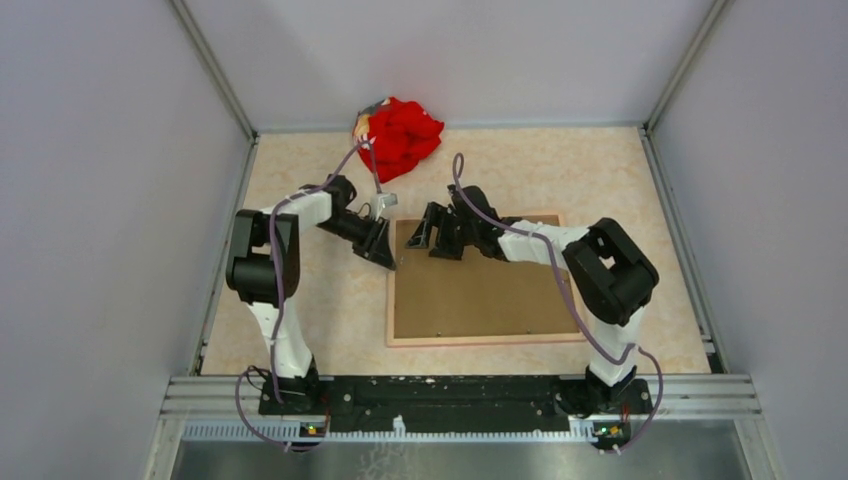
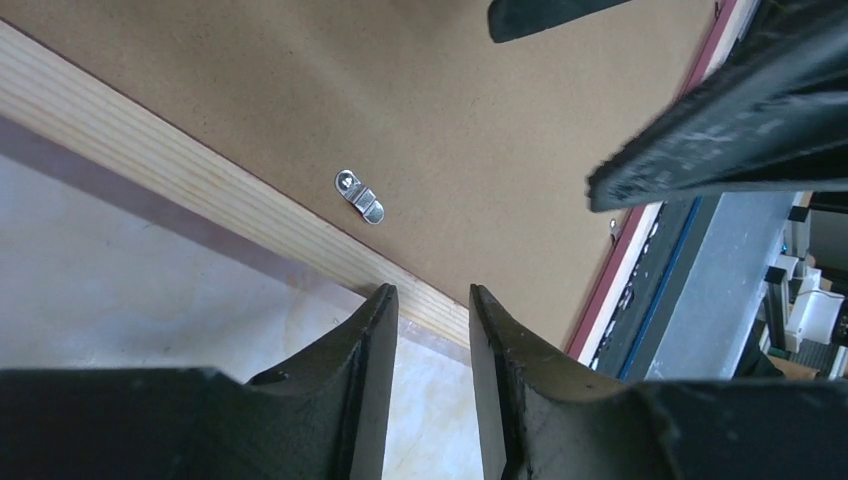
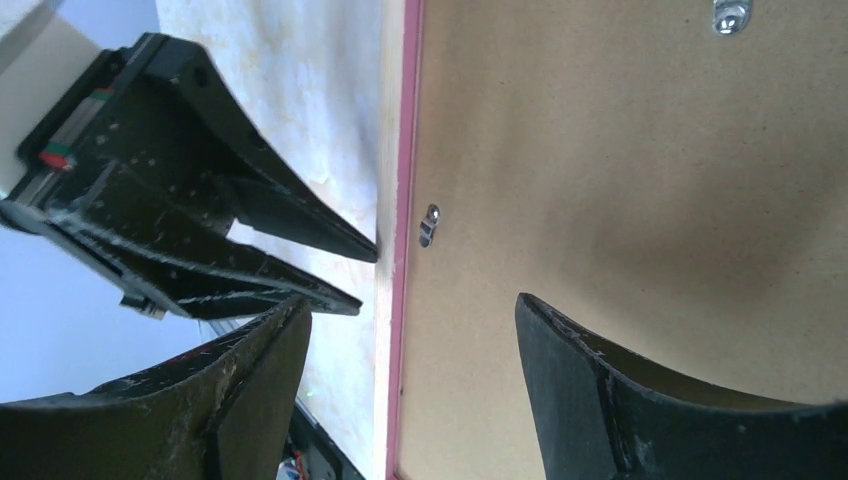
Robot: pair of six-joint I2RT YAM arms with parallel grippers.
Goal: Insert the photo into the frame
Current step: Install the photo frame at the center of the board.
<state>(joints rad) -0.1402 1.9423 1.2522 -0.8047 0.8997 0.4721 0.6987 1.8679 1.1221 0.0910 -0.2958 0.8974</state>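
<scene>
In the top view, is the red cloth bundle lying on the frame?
No, the red cloth bundle lies well beyond the frame, not touching it.

top: overhead, far | wrists: close, looking down | shared: frame (image 1: pixel 470 295) left edge

Red cloth bundle (image 1: pixel 397 133) at far edge of beige marbled table (image 1: pixel 620 180), grey walls (image 1: pixel 100 200)

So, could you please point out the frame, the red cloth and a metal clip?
frame (image 1: pixel 480 340): top view, near rail.
red cloth (image 1: pixel 400 135): top view, middle.
metal clip (image 2: pixel 360 196): left wrist view, middle.
</scene>
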